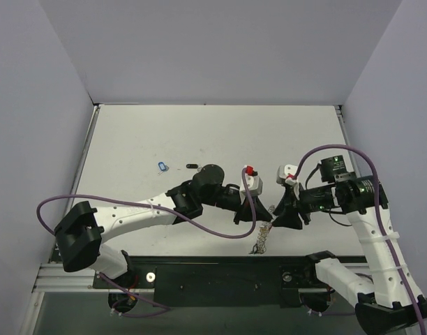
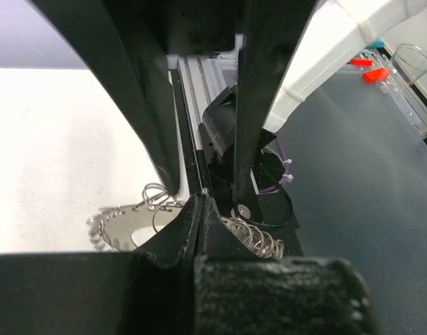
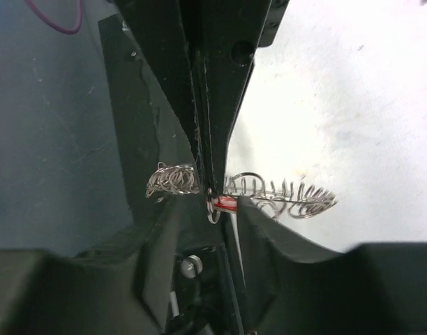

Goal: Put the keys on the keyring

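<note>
The keyring (image 1: 262,237) hangs over the table's front edge between my two grippers; it is a silver disc rimmed with wire loops (image 2: 119,222), seen edge-on in the right wrist view (image 3: 283,192). A red key (image 3: 227,203) with a small ring hangs just above it. My left gripper (image 1: 244,216) (image 2: 199,202) is shut, its tips pinching that small ring. The jaws of my right gripper (image 1: 289,219) (image 3: 212,204) stand apart around the red key, which sits in the gap. A blue key (image 1: 163,165) and a black key (image 1: 192,166) lie on the table to the left.
The black base rail (image 1: 220,269) runs below the keyring at the table's near edge. A purple cable (image 1: 220,232) loops under the left arm. Grey walls close in the table on three sides. A clear cup (image 2: 412,59) stands off the table.
</note>
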You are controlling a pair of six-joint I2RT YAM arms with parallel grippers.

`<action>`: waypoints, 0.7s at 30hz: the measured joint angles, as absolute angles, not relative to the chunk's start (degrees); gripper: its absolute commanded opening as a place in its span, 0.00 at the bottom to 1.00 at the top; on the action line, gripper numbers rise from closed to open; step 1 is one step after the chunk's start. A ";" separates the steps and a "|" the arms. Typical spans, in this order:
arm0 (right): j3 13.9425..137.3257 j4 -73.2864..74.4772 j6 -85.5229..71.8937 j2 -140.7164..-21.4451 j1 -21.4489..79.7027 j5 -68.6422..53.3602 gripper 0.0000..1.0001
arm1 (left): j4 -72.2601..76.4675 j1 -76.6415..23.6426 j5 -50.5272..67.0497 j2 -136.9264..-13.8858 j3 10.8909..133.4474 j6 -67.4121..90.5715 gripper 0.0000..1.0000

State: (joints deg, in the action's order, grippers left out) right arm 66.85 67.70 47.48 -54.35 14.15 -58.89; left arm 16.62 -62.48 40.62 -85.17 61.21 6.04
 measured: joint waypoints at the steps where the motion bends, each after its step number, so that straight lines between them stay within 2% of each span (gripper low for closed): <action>1: 66.41 66.96 47.22 -53.69 13.26 -59.86 0.46 | 18.76 -62.50 39.62 -84.64 59.33 7.46 0.00; 5: 64.88 65.34 47.59 -50.65 8.97 -64.20 0.51 | 28.29 -62.70 35.57 -81.34 50.00 13.69 0.00; 10: 63.79 64.47 49.01 -47.75 4.91 -70.76 0.51 | 42.28 -64.18 26.76 -78.06 40.05 20.71 0.00; 19: 61.98 64.93 54.59 -49.06 4.54 -75.50 0.52 | 61.84 -65.60 17.26 -77.91 36.03 28.32 0.00; 21: 62.06 65.52 55.94 -49.45 4.54 -75.64 0.56 | 64.49 -65.71 16.40 -77.93 36.03 29.02 0.00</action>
